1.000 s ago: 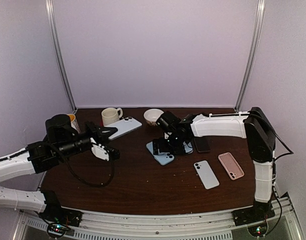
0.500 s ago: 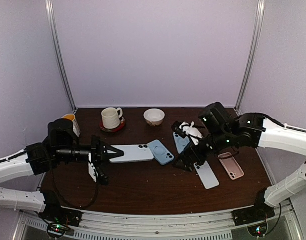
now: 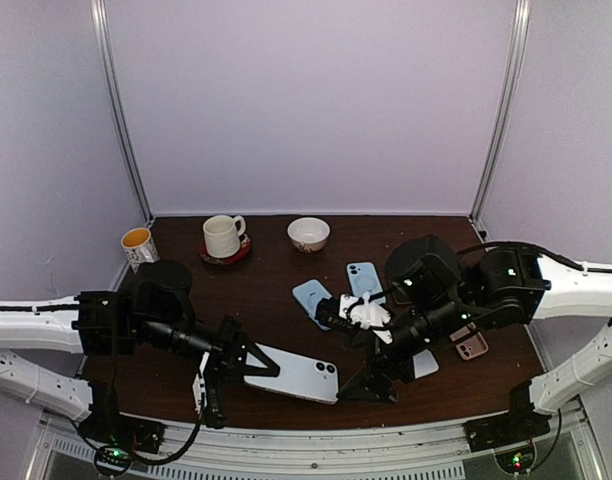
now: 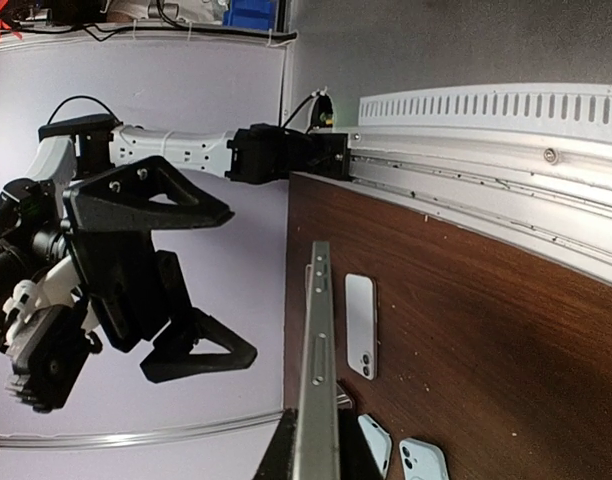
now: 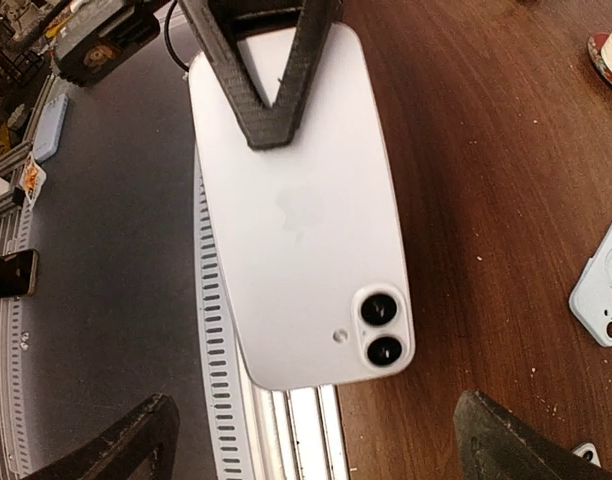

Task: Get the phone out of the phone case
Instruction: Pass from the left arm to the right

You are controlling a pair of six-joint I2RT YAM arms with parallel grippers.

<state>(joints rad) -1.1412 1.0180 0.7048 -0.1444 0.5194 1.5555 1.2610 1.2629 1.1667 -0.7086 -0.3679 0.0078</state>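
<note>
Left pincer [image 3: 244, 362] is clamped on one short end of the white phone [image 5: 296, 200], which sticks out flat from it. Since half a second ago it has pulled back from mid-surface [image 3: 271, 275] to over the near rail [image 5: 218, 400]. Right pincer [image 4: 244, 283] has swung in, fingers wide, facing the camera end: near, not touching. Looks like setup for the peel, with the case probably not off yet. The back is uniformly white, so I can't tell case from phone. Pink phone [image 3: 473, 347] is half hidden behind the right arm.
</note>
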